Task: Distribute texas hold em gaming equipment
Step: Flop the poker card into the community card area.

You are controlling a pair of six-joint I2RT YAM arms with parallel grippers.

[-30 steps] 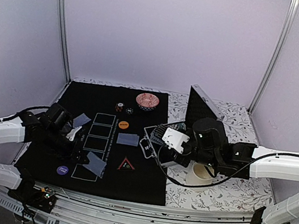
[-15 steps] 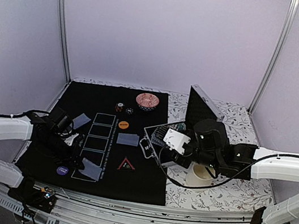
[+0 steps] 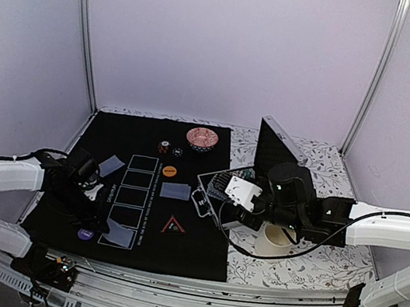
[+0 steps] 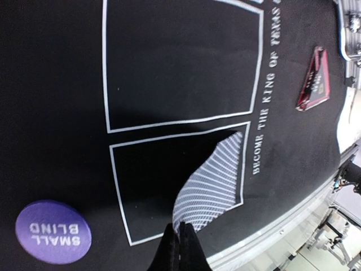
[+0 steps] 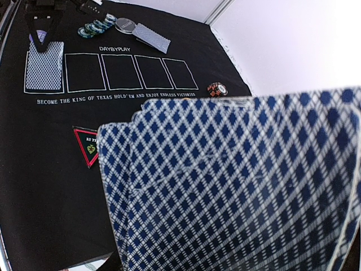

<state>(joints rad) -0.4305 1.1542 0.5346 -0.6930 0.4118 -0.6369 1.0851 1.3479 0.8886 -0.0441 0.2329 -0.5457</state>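
My left gripper is shut on the near edge of a grey-blue-backed playing card. The card bows over the nearest white box of the black mat, by the table's front edge. A purple "small blind" disc lies just left of it and the red triangle marker lies further right. My right gripper hovers at the mat's right edge, shut on a stack of cards that hides its fingers. Two more cards, an orange disc and chips lie on the mat.
A red patterned bowl stands at the mat's far edge. An open black case sits behind my right arm, and a white cup stands beside it on the flowered tablecloth. Metal posts and pale walls close in the back.
My left gripper has carried its card nearer and lower, into the nearest box beside the purple disc. The right arm and its cards have hardly moved.
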